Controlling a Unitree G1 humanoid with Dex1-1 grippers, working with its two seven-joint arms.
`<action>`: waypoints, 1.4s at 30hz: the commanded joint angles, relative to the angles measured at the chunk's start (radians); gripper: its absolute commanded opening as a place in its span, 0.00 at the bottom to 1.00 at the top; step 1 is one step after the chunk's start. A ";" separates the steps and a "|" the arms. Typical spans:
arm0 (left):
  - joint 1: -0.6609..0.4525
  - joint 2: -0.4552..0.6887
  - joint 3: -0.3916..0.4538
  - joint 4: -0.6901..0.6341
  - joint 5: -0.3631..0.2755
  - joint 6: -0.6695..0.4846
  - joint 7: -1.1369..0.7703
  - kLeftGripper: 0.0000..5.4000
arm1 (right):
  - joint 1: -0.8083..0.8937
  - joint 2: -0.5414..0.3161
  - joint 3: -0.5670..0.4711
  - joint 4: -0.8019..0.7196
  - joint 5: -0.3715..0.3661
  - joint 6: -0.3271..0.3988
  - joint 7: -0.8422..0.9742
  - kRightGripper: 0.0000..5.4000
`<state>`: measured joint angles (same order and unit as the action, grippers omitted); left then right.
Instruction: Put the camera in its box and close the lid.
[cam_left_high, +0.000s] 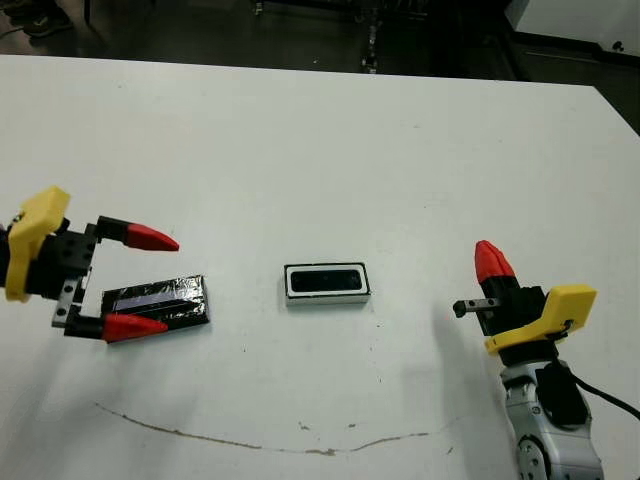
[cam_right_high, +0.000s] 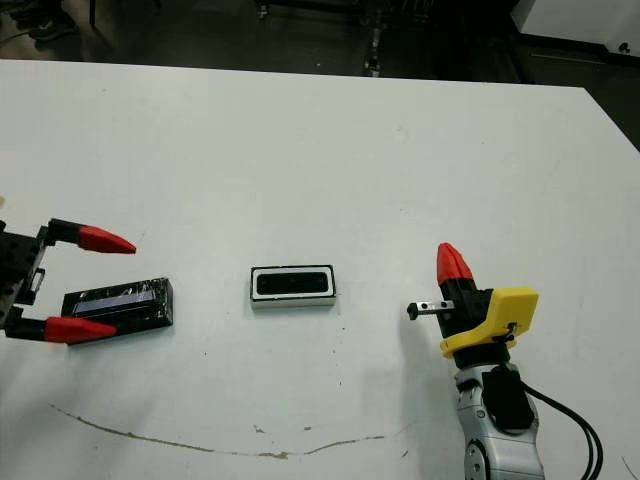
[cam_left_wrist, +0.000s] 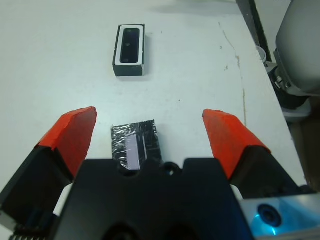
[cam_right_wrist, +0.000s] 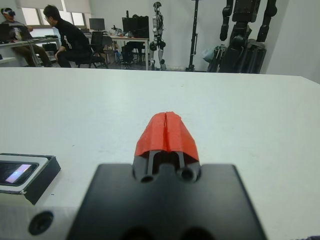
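Across the whole scene stretches the white table (cam_left_high: 320, 150), bare except for a thin brownish scuff line (cam_left_high: 250, 440) curving along its near edge. Beyond its far edge, the right wrist view shows a room with two seated people (cam_right_wrist: 70, 37) at desks and dark robot frames (cam_right_wrist: 245, 30) standing against the wall.

At the table's left side the left gripper (cam_left_high: 140, 282) hovers with its red fingertips (cam_left_high: 150, 237) spread wide apart, one on either side of the near end of the lid (cam_left_high: 160, 300). That lid lies flat on the table, black and glossy, with a pale greyish strip along its top; neither fingertip can be seen touching it.

On the right, the right gripper (cam_right_wrist: 166, 131) stands well clear of everything, its two red fingers pressed together into a single point.

Near the middle of the table sits the box (cam_left_high: 327, 283), white-sided with a thin black rim. The camera (cam_left_wrist: 131, 45) lies inside it, filling most of the tray. No brand, label or writing is legible on any of these things.
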<state>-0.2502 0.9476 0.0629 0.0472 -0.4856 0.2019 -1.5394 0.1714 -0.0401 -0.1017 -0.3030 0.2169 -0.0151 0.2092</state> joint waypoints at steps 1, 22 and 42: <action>0.035 0.023 0.006 -0.023 0.020 0.028 0.028 1.00 | 0.009 -0.013 -0.003 0.004 -0.011 0.002 -0.012 0.00; 0.069 -0.006 -0.004 0.009 0.035 0.016 0.052 1.00 | 0.013 -0.013 -0.001 0.002 -0.012 0.003 -0.010 0.00; 0.080 -0.032 -0.041 0.061 0.053 0.086 0.106 1.00 | 0.015 -0.016 0.002 0.004 -0.004 -0.003 0.003 0.00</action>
<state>-0.1851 0.9262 0.0299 0.1029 -0.4419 0.2763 -1.4416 0.1744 -0.0404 -0.0972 -0.3031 0.2091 -0.0151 0.2088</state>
